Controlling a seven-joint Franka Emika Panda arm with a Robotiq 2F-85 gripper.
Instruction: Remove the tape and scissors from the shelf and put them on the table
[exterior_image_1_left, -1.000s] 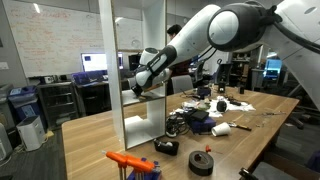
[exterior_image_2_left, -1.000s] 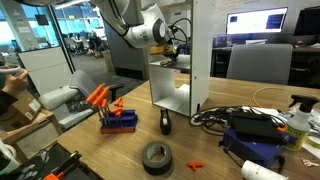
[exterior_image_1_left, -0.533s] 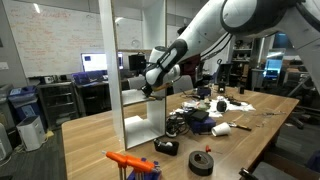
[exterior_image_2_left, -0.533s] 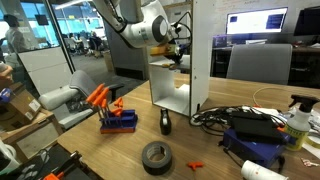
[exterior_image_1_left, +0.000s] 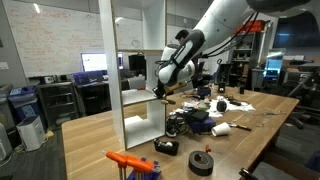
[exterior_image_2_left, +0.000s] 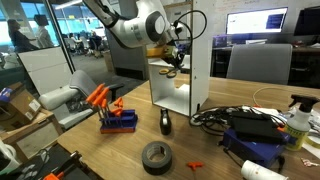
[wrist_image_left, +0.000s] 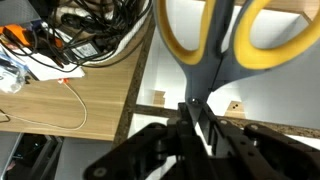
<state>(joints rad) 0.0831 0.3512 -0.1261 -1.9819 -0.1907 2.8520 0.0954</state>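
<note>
My gripper is shut on the grey blades of the scissors, whose orange-yellow handles point away from the wrist. In both exterior views the gripper holds them in the air at the open front of the white shelf, above its lower board. The black tape roll lies flat on the wooden table, in front of the shelf and apart from the gripper.
A smaller flat black object lies by the shelf's foot. An orange-and-black tool sits on a blue holder. Tangled cables and a blue box crowd the table beside the shelf.
The arm has drawn back from the shelf compartment, carrying the scissors outward toward the shelf's open front. The tape roll has not moved.
</note>
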